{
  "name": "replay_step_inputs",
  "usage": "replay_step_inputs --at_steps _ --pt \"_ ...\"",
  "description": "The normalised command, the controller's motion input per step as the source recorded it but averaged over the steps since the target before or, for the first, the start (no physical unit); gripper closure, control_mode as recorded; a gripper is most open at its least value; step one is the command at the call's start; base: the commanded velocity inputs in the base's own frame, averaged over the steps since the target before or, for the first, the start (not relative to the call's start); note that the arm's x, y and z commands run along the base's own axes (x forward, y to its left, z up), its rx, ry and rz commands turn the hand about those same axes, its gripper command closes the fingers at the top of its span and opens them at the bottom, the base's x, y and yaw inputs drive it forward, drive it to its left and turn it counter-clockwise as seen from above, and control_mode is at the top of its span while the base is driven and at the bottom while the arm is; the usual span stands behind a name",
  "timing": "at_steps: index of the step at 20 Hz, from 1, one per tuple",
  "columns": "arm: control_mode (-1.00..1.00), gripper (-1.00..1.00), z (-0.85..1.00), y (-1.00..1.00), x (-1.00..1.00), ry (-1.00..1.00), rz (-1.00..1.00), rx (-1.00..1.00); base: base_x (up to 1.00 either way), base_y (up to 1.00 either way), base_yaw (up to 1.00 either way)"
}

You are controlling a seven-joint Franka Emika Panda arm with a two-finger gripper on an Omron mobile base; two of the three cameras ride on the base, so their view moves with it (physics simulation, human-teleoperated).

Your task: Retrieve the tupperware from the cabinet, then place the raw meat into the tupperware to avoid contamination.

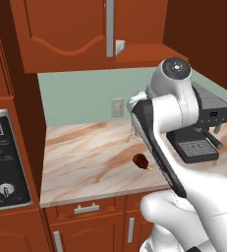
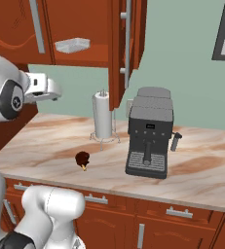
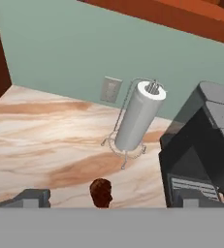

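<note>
The cabinet (image 2: pixel 16 34) hangs above the counter with its right door (image 2: pixel 127 44) swung open. Inside, on the bottom shelf, lies the white tupperware (image 2: pixel 72 45), also visible as a small white corner of the tupperware (image 1: pixel 120 47) past the door's edge. The raw meat (image 2: pixel 82 159) lies on the marble counter near its front edge, the same raw meat (image 1: pixel 142 161) (image 3: pixel 101 192) showing low between the fingertips. My gripper (image 2: pixel 53 92) (image 3: pixel 116 198) hovers open and empty over the counter, below and left of the tupperware.
A paper-towel roll (image 2: pixel 103 116) on a wire stand sits by the wall. A black coffee machine (image 2: pixel 150 138) stands to its right. A wall outlet (image 3: pixel 110 90) is on the green backsplash. An oven panel (image 1: pixel 4 157) borders the counter (image 1: pixel 85 167) on the left.
</note>
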Motion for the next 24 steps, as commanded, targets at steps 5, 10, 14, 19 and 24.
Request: replay_step_inputs --at_steps 5,10,14,19,24 --pt "-1.0 -1.0 0.02 0.18 0.04 -0.26 0.08 0.16 0.0 0.0 0.0" --pt "-1.0 -1.0 0.18 0.12 -0.03 -0.26 0.07 0.14 0.0 0.0 0.0" --pt "-1.0 -1.0 0.27 0.1 -0.08 -0.27 0.07 0.13 0.0 0.0 0.0" --pt "-1.0 -1.0 0.35 0.12 -0.1 -0.25 0.05 0.12 0.0 0.0 0.0" --pt "-1.0 -1.0 0.33 0.13 -0.07 -0.21 0.02 0.11 0.0 0.0 0.0"
